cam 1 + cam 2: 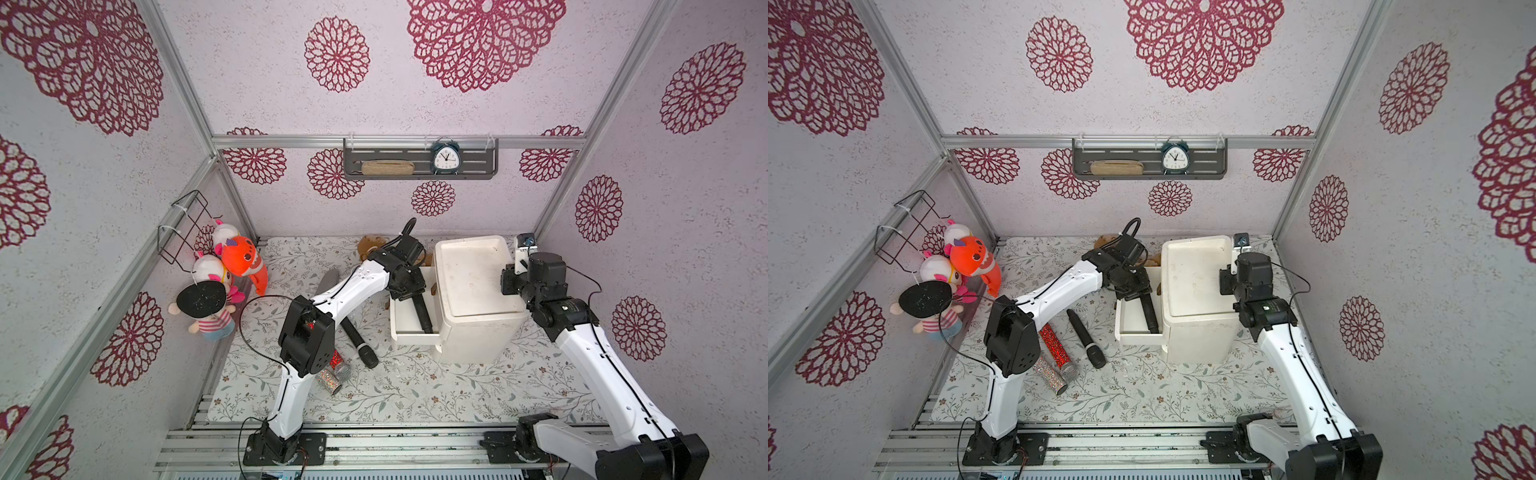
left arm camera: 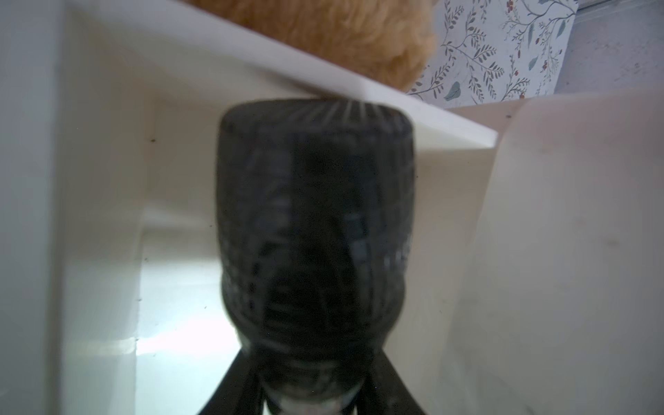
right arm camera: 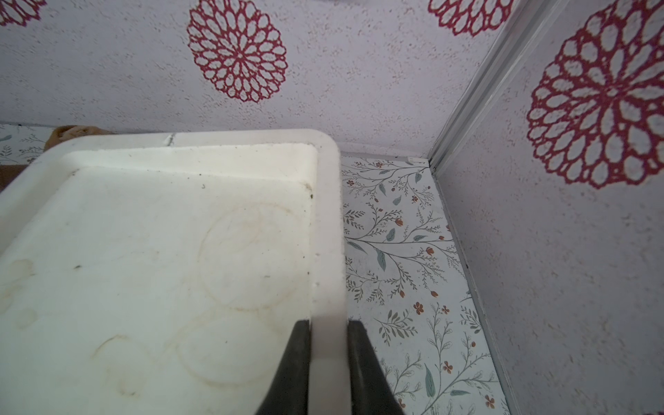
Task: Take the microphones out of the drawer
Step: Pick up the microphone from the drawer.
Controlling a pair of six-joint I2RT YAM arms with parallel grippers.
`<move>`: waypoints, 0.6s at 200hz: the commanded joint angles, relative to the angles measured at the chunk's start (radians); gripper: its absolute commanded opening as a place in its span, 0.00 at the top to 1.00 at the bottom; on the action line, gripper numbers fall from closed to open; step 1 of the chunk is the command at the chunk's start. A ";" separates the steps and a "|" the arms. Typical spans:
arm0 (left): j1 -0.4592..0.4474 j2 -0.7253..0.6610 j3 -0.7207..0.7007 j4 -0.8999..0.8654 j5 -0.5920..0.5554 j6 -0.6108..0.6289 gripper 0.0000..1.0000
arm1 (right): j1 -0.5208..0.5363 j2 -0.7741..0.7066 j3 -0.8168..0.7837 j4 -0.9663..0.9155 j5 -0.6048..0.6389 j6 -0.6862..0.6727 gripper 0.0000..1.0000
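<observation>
Inside the open drawer (image 1: pixel 403 320) of the white cabinet (image 1: pixel 478 286), the left gripper (image 2: pixel 310 373) clamps the black microphone (image 2: pixel 316 215). The right gripper (image 3: pixel 328 345) pinches the cabinet's top rim.

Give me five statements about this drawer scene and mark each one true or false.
1. The drawer of the white cabinet is pulled open. True.
2. The right gripper has its jaws clamped on the rim of the cabinet's top. True.
3. The alarm clock stands on top of the cabinet. False: it stands on the grey wall shelf.
4. The left gripper hangs over the plush toys. False: it is down in the drawer, jaws around the microphone.
5. A second microphone, also black, lies on the floral mat outside the drawer. True.
</observation>
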 commanded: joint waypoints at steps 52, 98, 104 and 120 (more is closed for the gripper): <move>0.029 -0.120 -0.033 0.097 -0.009 0.026 1.00 | 0.015 -0.028 -0.006 0.082 0.014 -0.032 1.00; 0.052 -0.143 -0.031 0.098 -0.005 0.041 1.00 | 0.016 -0.025 -0.005 0.079 0.013 -0.032 1.00; 0.053 -0.143 -0.031 0.099 -0.005 0.044 1.00 | 0.015 -0.025 -0.005 0.080 0.013 -0.032 1.00; 0.059 -0.161 -0.031 0.101 -0.005 0.047 1.00 | 0.016 -0.023 -0.005 0.081 0.013 -0.032 1.00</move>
